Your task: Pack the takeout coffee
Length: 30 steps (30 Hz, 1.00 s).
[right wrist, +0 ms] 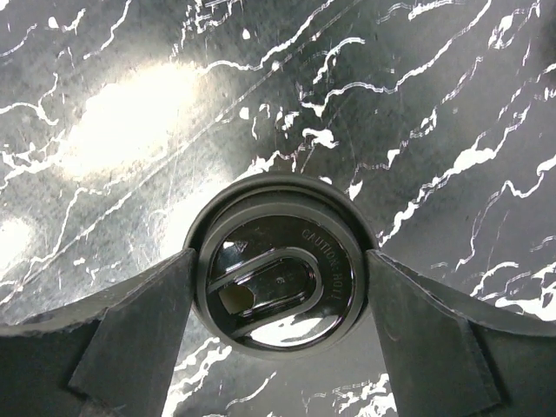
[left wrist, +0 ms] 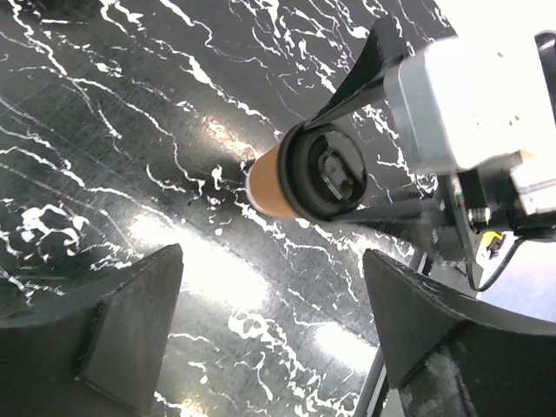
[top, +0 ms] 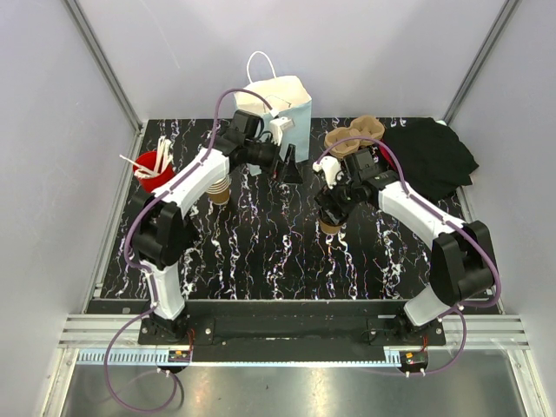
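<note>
When you look from above, the coffee cup (top: 329, 228) stands on the table (top: 261, 252) under the right gripper (top: 334, 208), while the left gripper (top: 291, 167) hangs near the white bag (top: 282, 104). Left wrist: jaws wide apart, nothing in them, cup upright beyond. Right wrist: fingers (right wrist: 130, 339) sit against both sides of the black lid (right wrist: 278, 274); can't tell if they're squeezing.
</note>
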Tool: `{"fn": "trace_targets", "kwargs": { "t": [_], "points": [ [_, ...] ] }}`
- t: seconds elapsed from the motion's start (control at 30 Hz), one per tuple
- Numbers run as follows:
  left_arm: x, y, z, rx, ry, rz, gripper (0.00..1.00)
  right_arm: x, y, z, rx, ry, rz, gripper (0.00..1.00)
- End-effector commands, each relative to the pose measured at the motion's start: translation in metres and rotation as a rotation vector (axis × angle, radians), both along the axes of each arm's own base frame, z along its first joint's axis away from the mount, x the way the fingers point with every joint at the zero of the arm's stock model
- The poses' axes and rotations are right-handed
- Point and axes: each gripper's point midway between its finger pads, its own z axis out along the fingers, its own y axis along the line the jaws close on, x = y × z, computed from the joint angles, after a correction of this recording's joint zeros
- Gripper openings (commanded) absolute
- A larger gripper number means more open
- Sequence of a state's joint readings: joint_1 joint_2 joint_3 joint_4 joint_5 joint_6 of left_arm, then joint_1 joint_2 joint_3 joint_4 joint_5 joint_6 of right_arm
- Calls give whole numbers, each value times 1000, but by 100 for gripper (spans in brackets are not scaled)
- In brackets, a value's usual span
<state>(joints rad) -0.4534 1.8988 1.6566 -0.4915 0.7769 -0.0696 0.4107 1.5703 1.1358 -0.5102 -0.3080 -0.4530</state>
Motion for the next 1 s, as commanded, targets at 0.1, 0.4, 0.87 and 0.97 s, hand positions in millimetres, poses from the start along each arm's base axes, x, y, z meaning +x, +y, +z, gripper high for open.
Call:
{"fn": "trace_targets", "kwargs": {
  "t": [0.1, 0.4, 0.87, 0.97],
  "points": [
    [-7, 18, 54, -26, -132, -39, 92, -4, -7, 39, 16, -12, -3, 97],
    [-14, 47, 88, -13, -224, -23, 98, 0, -11, 46, 16, -25, -21, 100],
    [-13, 45, 71, -24, -143, -31, 99, 16, -35, 25, 97, 75, -110, 100],
    [-14, 44, 69, -27, -134, -36, 99, 18, -38, 31, 169, 115, -118, 100]
  ]
}}
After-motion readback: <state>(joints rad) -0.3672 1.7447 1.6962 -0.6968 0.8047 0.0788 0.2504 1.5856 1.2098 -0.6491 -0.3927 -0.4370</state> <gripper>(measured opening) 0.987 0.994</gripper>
